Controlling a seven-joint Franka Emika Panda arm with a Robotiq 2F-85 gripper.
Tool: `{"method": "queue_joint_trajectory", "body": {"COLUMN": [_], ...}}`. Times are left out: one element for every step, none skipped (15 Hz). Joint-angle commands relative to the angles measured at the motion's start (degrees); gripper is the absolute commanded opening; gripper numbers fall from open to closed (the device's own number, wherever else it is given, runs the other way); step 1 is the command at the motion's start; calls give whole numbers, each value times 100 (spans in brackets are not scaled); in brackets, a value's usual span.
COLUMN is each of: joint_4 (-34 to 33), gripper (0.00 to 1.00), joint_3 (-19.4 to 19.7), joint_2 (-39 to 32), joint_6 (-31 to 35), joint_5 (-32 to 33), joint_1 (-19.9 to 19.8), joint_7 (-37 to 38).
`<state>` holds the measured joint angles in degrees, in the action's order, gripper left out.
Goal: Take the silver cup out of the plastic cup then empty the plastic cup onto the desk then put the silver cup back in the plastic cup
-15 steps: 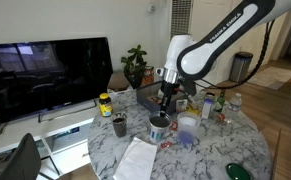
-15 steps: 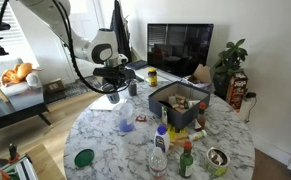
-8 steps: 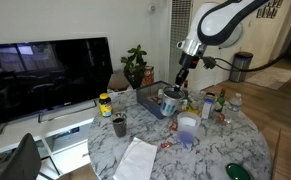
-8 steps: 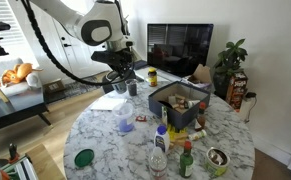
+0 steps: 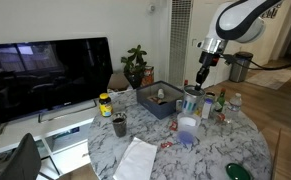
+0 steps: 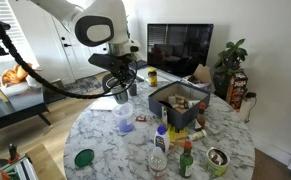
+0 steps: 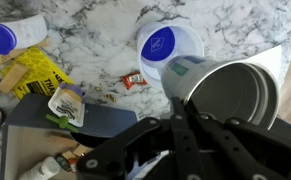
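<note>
- The desk [image 5: 220,150], a round marble-patterned top, carries everything here.
- A black television [image 5: 45,75] stands behind it on a low white stand.
- The 1 robot arm [image 5: 240,18] reaches down over the desk's far side.
- A dark grey open box [image 5: 157,100] of small items sits near the middle of the desk, beside the gripper.
- A white cloth [image 5: 135,160] lies flat at the desk's near edge.
- The gripper [image 5: 198,90] is closed on the silver cup [image 5: 192,102], gripping it at the rim. The wrist view does not show exactly how the dark fingers sit on the wall.
- That silver cup hangs in the air, clear of the desk. In the wrist view [image 7: 235,95] its open mouth fills the right side.
- The plastic cup [image 5: 187,130] stands upright on the desk, below the silver cup and apart from it in both exterior views. From the wrist view [image 7: 188,52] it is seen from above, with 1 round blue patch [image 7: 157,42] inside.
- A white plastic bottle [image 7: 15,35] with a blue cap stands near a yellow packet [image 7: 35,72].
- A dark brown cup [image 5: 119,126] stands well apart from the plastic cup.
- A small red wrapper [image 7: 132,80] lies just beside the plastic cup.
</note>
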<state>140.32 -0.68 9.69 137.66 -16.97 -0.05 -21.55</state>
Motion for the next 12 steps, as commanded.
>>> {"method": "queue_joint_trajectory", "body": {"joint_4": [169, 169, 187, 170, 142, 125, 104, 83, 67, 50, 30, 11], "gripper": [1, 1, 1, 1, 1, 1, 1, 3, 4, 4, 3, 4], "joint_3": [170, 170, 148, 138, 126, 117, 105, 88, 74, 56, 40, 18], "joint_2": [-79, -166, -236, -319, -401, -479, -556, -638, -710, -785, -862, -946], "joint_6": [-107, -47, 48, 160, 180, 212, 215, 219, 223, 262, 304, 397], "joint_5": [2, -42, 35, -49, -38, -41, -62, -55, -76, -86, -118, -85], "joint_1": [123, 154, 145, 165, 168, 173, 185, 187, 189, 193, 194, 193], "joint_7": [-98, -154, -85, -69, -34, -35, -47, -26, -31, -2, 28, 116]}}
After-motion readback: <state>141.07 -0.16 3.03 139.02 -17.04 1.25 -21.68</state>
